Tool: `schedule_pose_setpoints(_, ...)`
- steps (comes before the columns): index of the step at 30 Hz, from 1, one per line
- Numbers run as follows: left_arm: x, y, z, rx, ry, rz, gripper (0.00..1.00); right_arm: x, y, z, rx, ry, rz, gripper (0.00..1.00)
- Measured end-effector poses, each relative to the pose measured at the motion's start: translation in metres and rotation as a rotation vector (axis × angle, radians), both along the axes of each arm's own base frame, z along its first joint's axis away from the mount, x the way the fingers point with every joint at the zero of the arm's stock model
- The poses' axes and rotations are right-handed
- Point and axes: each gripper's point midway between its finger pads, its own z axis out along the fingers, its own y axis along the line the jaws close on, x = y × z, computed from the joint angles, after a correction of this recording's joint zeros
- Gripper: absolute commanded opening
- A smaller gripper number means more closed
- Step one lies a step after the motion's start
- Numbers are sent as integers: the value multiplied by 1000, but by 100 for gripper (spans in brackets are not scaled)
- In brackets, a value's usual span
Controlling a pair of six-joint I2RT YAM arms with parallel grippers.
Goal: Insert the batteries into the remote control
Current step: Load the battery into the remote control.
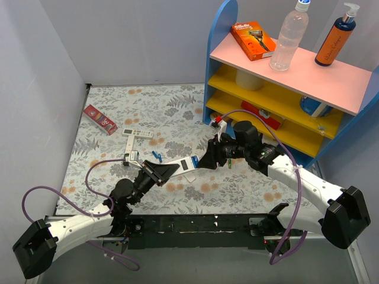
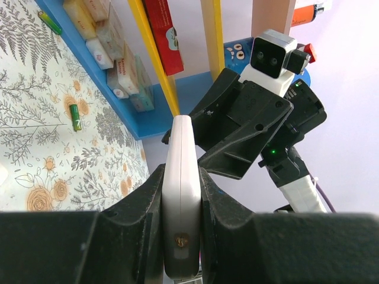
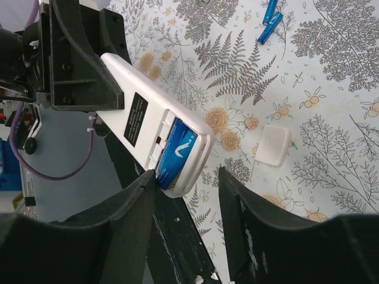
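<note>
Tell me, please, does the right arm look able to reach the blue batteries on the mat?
Probably yes. The right tool stands open and empty at the remote's end, and the blue batteries lie loose on bare mat beyond it, uncovered; it would only have to clear the remote.

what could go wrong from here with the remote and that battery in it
1. The blue battery lies in the open recess of the remote control while the small white cover lies on the table; a tilt could spill it.
2. The left jaws clamp only one end of the remote control, and the open right jaws straddle its free end; a nudge there might twist it in the grip.
3. The spare blue batteries lie loose and could roll if bumped.
</note>
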Motion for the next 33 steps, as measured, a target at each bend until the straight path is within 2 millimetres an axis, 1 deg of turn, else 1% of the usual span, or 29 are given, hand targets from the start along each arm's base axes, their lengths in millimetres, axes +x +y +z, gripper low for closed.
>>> schedule_pose_setpoints(2,0,0,0,0,0,0,0,-1,1,1,12,7,5,45)
schedule_pose_setpoints(4,0,0,0,1,-1,0,0,-2,2,2,26,14,11,42)
schedule_pose_setpoints(5,0,0,0,0,-1,0,0,-2,2,2,30,18,14,37)
schedule_pose_setpoints(6,0,0,0,1,-1,0,0,-3,3,2,36,22,17,35)
schedule_pose_setpoints(10,1,0,2,-3,-8,3,0,-3,3,0,50,41,22,33)
schedule_pose_setpoints(13,2,0,-1,6,-6,8,0,-1,4,-3,52,56,24,32)
schedule_pose_setpoints(16,3,0,-2,12,-8,11,0,-1,4,-6,61,68,21,29)
schedule_pose_setpoints(17,3,0,-2,14,-9,11,0,0,5,-7,65,68,20,25)
schedule_pose_setpoints(19,4,-1,-3,20,-11,13,0,0,4,-9,69,75,14,24)
schedule_pose_setpoints(22,6,-1,-4,25,-16,18,0,3,5,-10,81,87,0,30)
schedule_pose_setpoints(23,7,-2,-5,25,-16,19,0,3,5,-10,83,91,-4,36)
schedule_pose_setpoints(25,7,-2,-3,20,-20,18,0,4,5,-8,89,90,-5,42)
schedule_pose_setpoints(27,5,-4,0,9,-27,4,0,0,7,-6,98,89,17,46)
schedule_pose_setpoints(28,4,-4,1,7,-30,-1,0,-2,8,-4,103,86,25,50)
schedule_pose_setpoints(30,1,-5,4,0,-40,-14,0,-4,8,-1,105,79,32,53)
schedule_pose_setpoints(33,-2,-3,11,-18,-57,-19,0,-5,9,7,118,53,39,54)
